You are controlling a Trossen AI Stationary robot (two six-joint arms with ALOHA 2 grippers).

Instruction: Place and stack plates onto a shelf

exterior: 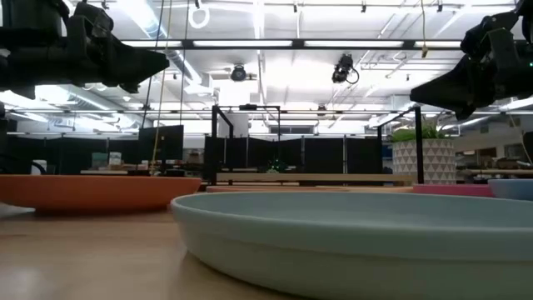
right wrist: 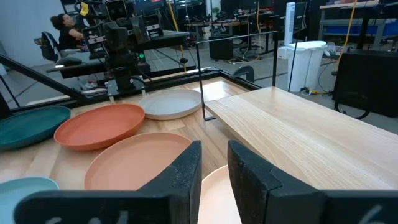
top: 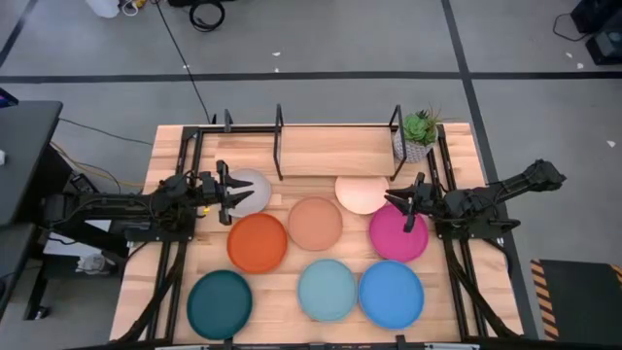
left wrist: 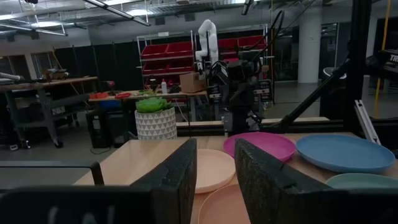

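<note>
**Eight plates on the table, both grippers poised, shelf bare**

Seen from above, a light wooden shelf (top: 335, 151) with thin black posts lies across the upper centre, nothing on it. A small potted plant (top: 419, 133) stands at its right end.

Below it the plates lie flat on the tabletop (top: 170, 156): a grey-white plate (top: 255, 191) at centre left, a cream plate (top: 360, 194) touching the shelf's front edge, then a peach plate (top: 315, 224), orange plate (top: 258, 242) and magenta plate (top: 397, 234). In the bottom row are a dark teal plate (top: 220, 303), light teal plate (top: 328, 290) and blue plate (top: 391, 294).

The left gripper (top: 229, 192) hovers at the grey-white plate, fingers spread and empty. The right gripper (top: 401, 206) hovers between the cream and magenta plates, fingers slightly parted, holding nothing.

The plates look rigid, light and matte, so probably not slippery. Their shallow raised rim seems the only place to pinch.
</note>
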